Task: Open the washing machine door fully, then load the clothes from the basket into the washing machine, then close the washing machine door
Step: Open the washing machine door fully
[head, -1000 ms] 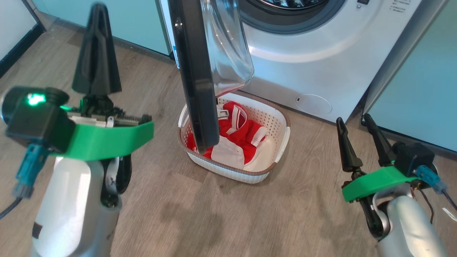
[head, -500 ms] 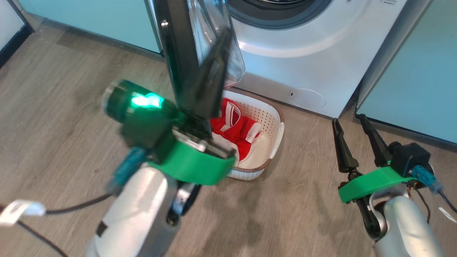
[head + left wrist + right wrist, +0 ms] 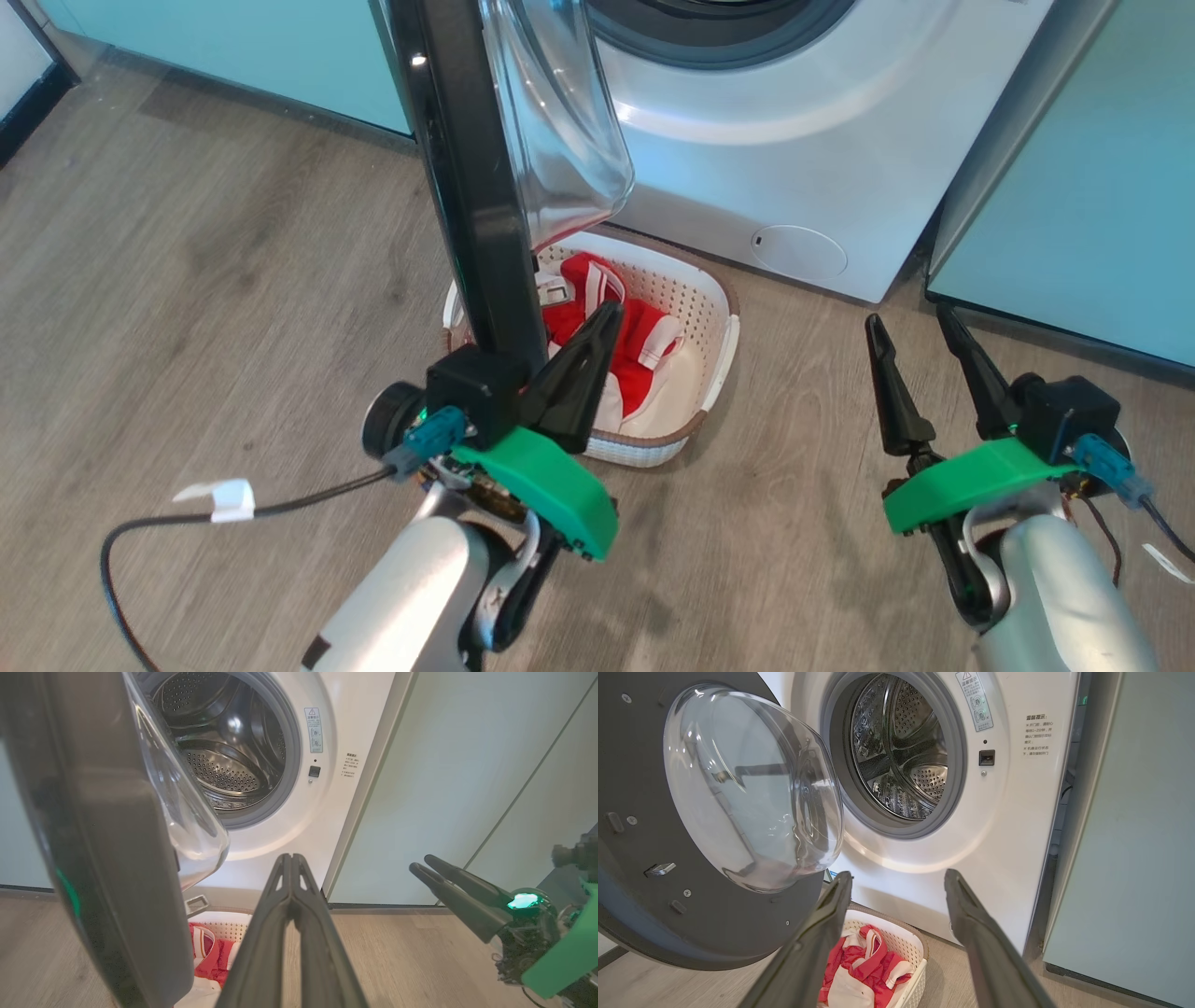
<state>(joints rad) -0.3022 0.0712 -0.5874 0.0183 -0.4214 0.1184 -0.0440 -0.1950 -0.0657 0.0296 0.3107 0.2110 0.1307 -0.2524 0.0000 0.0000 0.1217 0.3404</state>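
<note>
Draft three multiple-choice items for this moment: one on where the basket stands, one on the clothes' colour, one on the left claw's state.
1. Where is the basket?
A. On the floor before the washing machine, beneath its open door.
B. On top of the washing machine.
C. Inside the washing machine.

2. What colour are the clothes?
A. Blue and grey.
B. Red with white.
C. Black.

3. How is the left claw?
A. Wide open.
B. Shut on the clothes.
C. Shut, empty.

Key:
1 A: the head view shows it on the wood floor under the door's black rim.
2 B: red fabric with white panels lies in the basket.
3 C: the left wrist view shows its fingers pressed together with nothing between them.
</note>
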